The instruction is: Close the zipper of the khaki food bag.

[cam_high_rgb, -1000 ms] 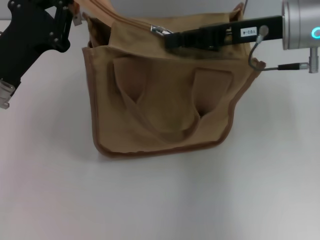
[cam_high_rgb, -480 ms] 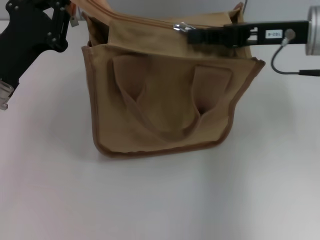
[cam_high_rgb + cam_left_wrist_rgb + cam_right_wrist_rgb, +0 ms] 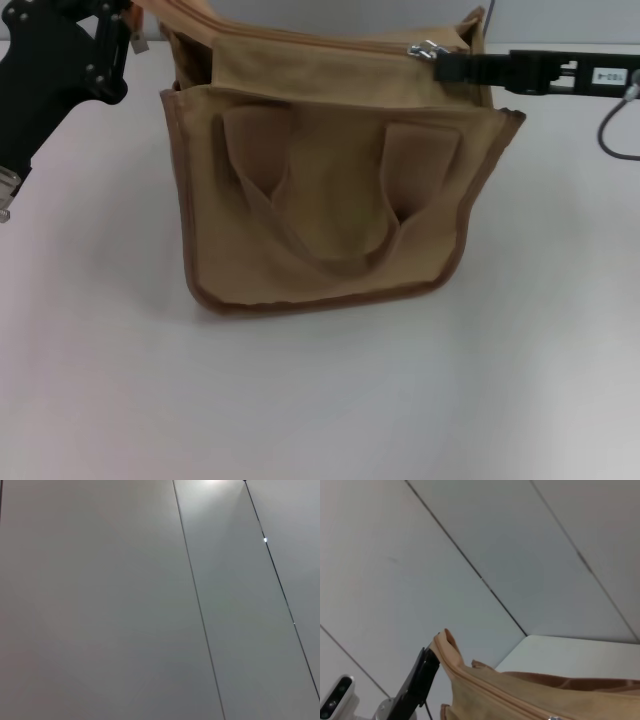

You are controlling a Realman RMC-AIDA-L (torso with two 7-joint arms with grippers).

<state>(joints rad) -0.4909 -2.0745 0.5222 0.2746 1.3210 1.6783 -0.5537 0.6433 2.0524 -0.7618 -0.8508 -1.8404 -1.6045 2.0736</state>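
Note:
The khaki food bag (image 3: pixel 330 200) stands upright on the white table, one handle loop hanging down the front. The zipper (image 3: pixel 300 38) runs along its top. Its silver pull tab (image 3: pixel 428 49) is near the bag's right end. My right gripper (image 3: pixel 442 62) reaches in from the right and is shut on the pull tab. My left gripper (image 3: pixel 132 20) is at the bag's upper left corner, shut on the fabric end of the zipper strip. The right wrist view shows the bag's top (image 3: pixel 520 690) and the left gripper (image 3: pixel 422 677) holding the raised fabric tip (image 3: pixel 442 642).
The white table (image 3: pixel 320 400) extends in front of and beside the bag. A grey cable (image 3: pixel 610 135) loops off the right arm. The left wrist view shows only grey wall panels (image 3: pixel 125 605).
My right gripper has moved to the right along the bag's top with the pull tab, from left of the middle to near the right end. The left gripper has held still.

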